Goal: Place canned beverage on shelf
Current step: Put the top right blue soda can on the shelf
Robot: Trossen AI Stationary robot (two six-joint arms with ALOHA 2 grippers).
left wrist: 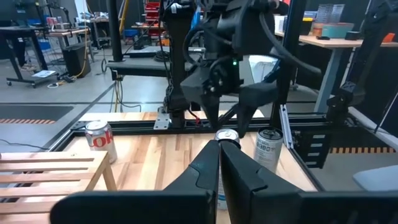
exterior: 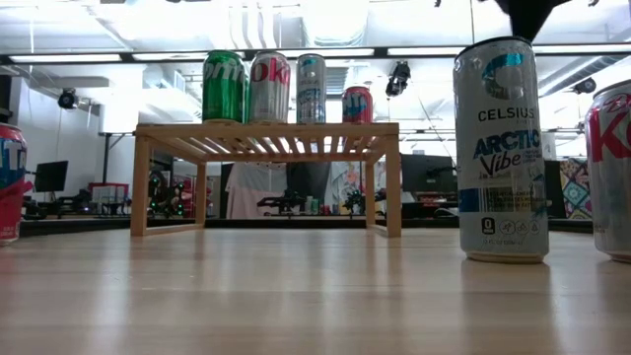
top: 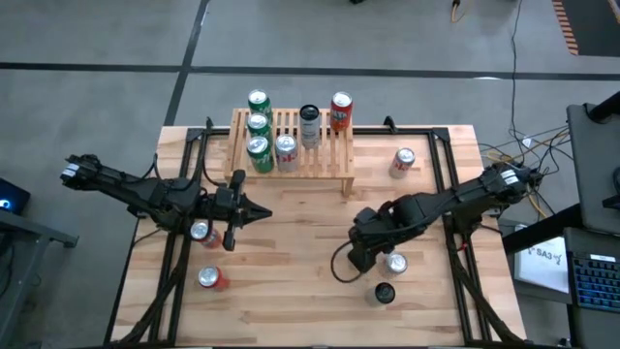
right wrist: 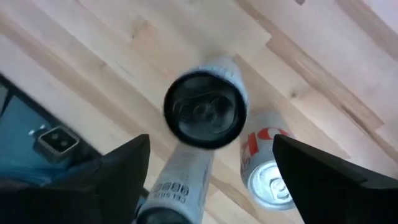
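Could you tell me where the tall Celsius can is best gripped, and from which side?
Probably the straight side wall just below its dark top, from above: the Celsius can stands upright, and the right gripper hangs over it, jaws open either side. A red-and-white can stands close beside.

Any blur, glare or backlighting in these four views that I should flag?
Low view: bright ceiling lights wash out the background behind the shelf. Right wrist view: the black-topped can is soft, too close for focus. Left wrist view: near fingers slightly soft. High view: even light, sharp.
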